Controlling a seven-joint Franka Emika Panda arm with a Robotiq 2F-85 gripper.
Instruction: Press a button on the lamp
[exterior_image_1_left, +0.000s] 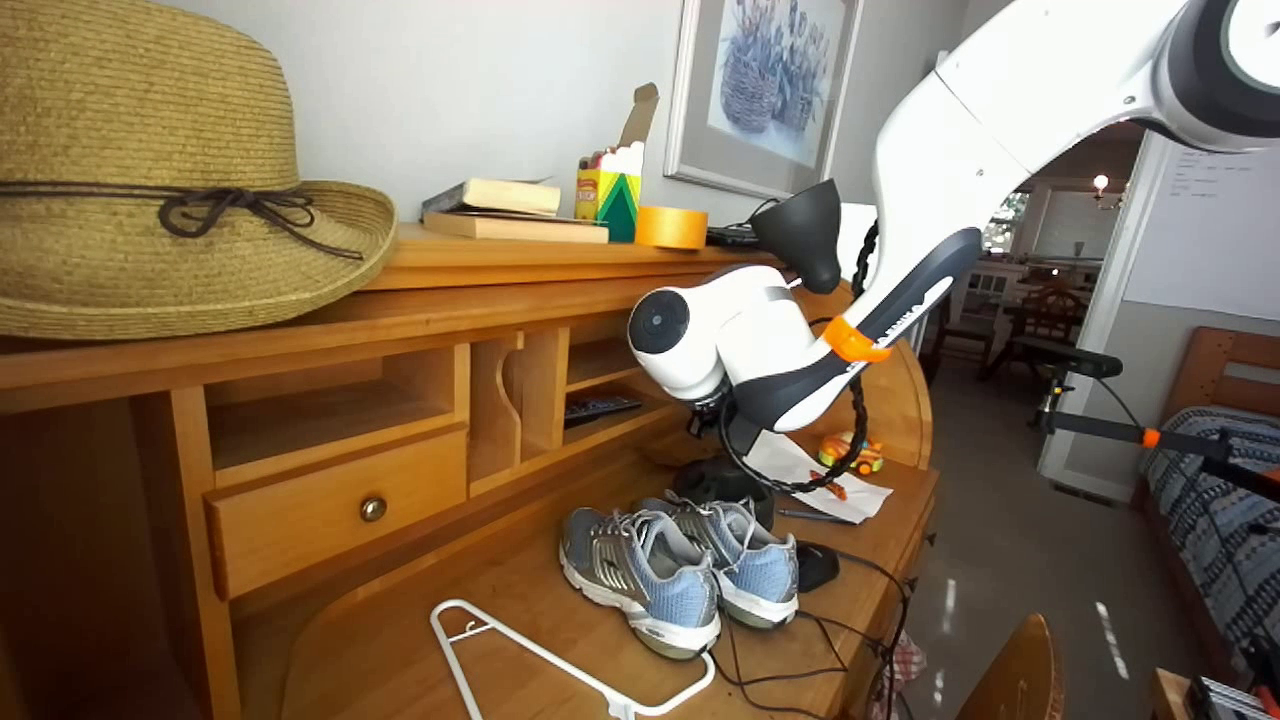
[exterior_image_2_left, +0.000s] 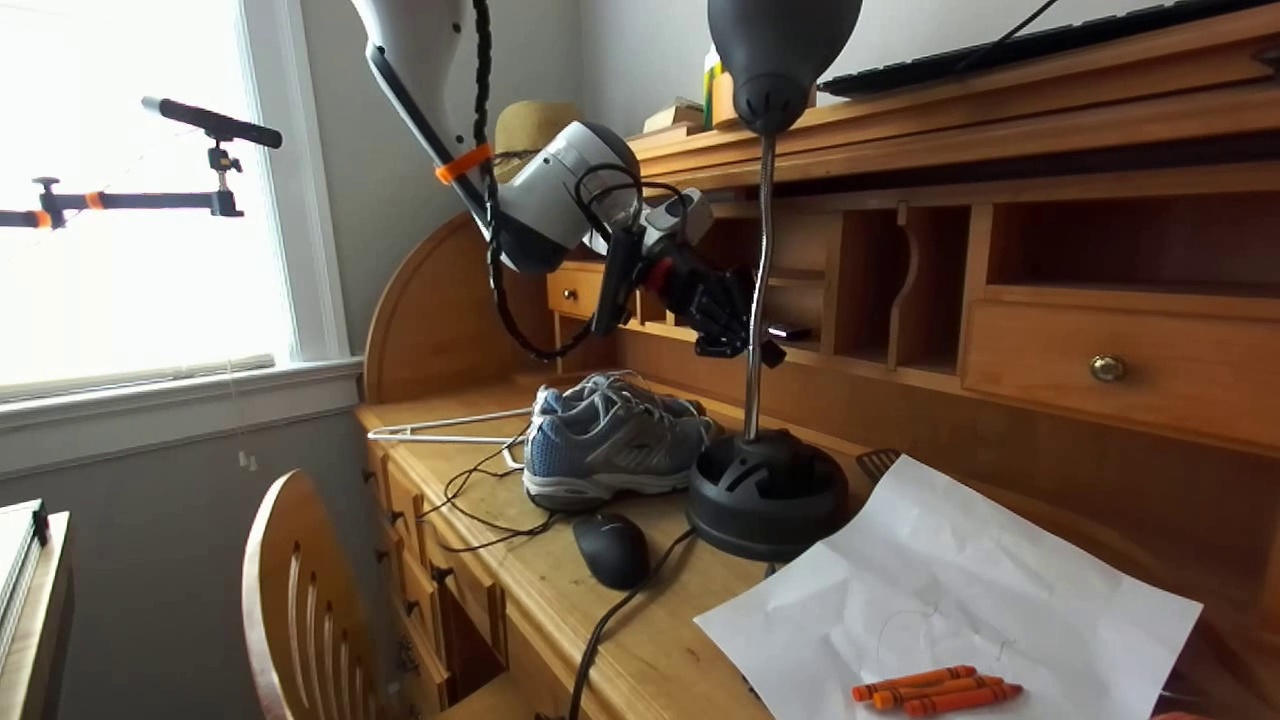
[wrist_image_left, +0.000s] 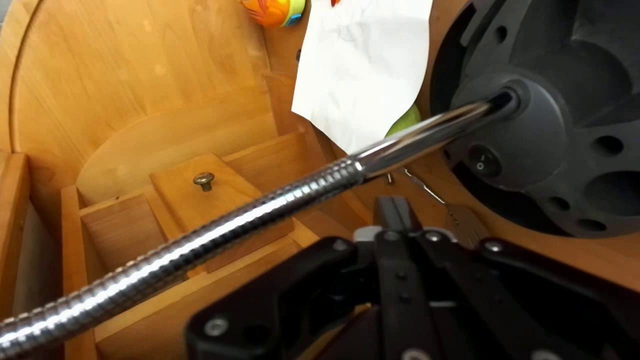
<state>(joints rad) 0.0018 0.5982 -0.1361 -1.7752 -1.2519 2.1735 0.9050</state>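
The lamp has a black cone head (exterior_image_2_left: 785, 60), also seen in an exterior view (exterior_image_1_left: 805, 230). Its thin silver gooseneck stem (exterior_image_2_left: 764, 240) rises from a round black base (exterior_image_2_left: 768, 505) on the desk. In the wrist view the stem (wrist_image_left: 240, 225) crosses diagonally, and the base (wrist_image_left: 545, 135) is at the upper right. A small black rocker button (wrist_image_left: 484, 160) sits on the base near the stem's foot. My gripper (wrist_image_left: 395, 210) is shut with nothing between its fingertips, beside the stem and apart from the button. In an exterior view the gripper (exterior_image_2_left: 760, 350) is partly behind the stem, above the base.
Grey-blue shoes (exterior_image_2_left: 620, 440) stand beside the base, with a black mouse (exterior_image_2_left: 612, 550) and cables in front. White paper (exterior_image_2_left: 960, 590) with orange crayons (exterior_image_2_left: 935, 690) lies on the other side. A white hanger (exterior_image_1_left: 560, 660) lies on the desk. The desk's cubbyholes (exterior_image_2_left: 890, 280) rise behind.
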